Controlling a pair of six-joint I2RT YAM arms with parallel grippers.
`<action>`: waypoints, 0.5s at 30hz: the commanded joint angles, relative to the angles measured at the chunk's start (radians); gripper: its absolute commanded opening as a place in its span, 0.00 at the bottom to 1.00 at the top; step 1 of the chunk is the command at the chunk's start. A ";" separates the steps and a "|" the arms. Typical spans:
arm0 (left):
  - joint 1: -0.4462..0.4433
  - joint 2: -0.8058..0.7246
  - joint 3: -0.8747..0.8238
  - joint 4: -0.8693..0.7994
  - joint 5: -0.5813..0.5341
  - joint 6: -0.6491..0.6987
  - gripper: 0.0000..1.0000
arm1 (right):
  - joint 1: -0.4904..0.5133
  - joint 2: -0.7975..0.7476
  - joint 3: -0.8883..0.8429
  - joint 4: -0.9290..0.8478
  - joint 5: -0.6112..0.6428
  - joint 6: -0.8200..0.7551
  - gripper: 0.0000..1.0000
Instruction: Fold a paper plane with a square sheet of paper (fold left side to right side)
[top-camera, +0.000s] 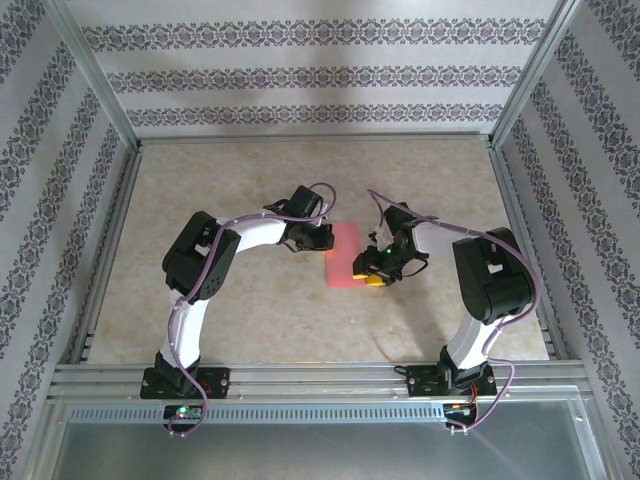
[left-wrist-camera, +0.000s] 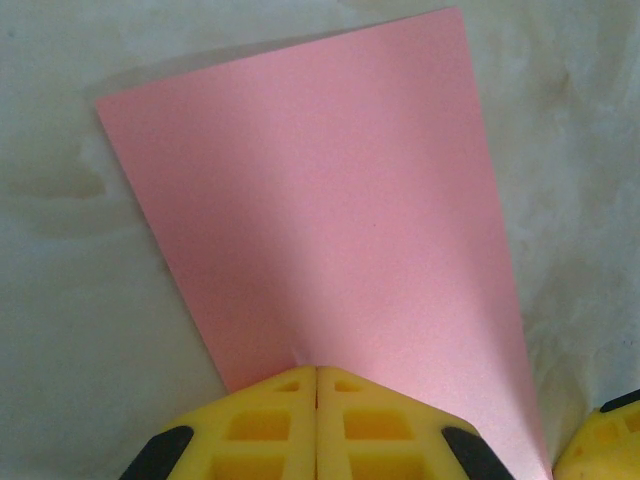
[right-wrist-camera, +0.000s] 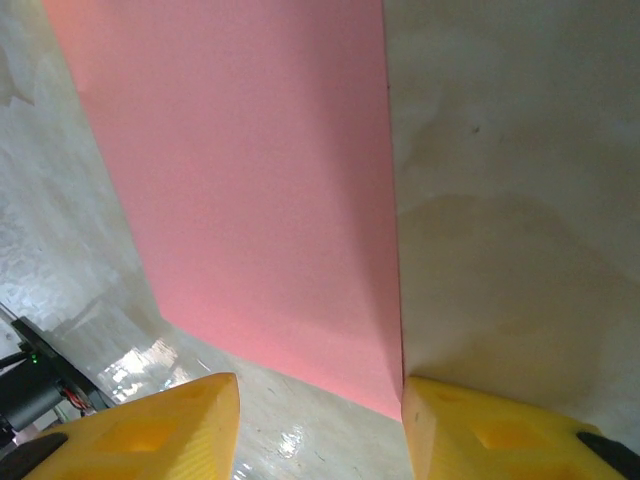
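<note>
salmon-pink sheet of paper (top-camera: 345, 255) lies flat on the table (top-camera: 250, 180), between the two tools. from above it reads narrower than a square, so my guess is the left half is already laid over the right; no loose flap seen. left gripper (left-wrist-camera: 317, 372): yellow jaws closed tight together, tips down at the sheet's near edge, the sheet spreading straight ahead of them. cannot tell whether they pinch a layer or only press on it; a small pucker shows just left of the tips. right gripper (right-wrist-camera: 320, 388): jaws apart, nothing between them, held low, the sheet's near corner just inside its right-hand jaw and a long edge running away ahead. judgement: the step in hand is setting the crease. to do it well, use the closed left tips as the anchor, check that the layers' edges meet before adding pressure, then draw the right tool along the folded edge in one slow pass away from the anchor. which long edge is the fold i cannot tell. risk: thin paper skids on the glossy top if the anchor lifts.
</note>
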 joint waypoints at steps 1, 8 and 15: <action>-0.004 0.028 -0.005 -0.083 -0.021 0.013 0.07 | 0.037 0.049 0.016 0.134 -0.103 0.030 0.49; -0.005 0.027 -0.006 -0.084 -0.019 0.016 0.07 | 0.017 0.040 0.045 0.130 -0.106 0.033 0.48; -0.005 0.029 -0.005 -0.084 -0.021 0.017 0.07 | -0.001 0.009 0.041 0.100 -0.094 0.015 0.48</action>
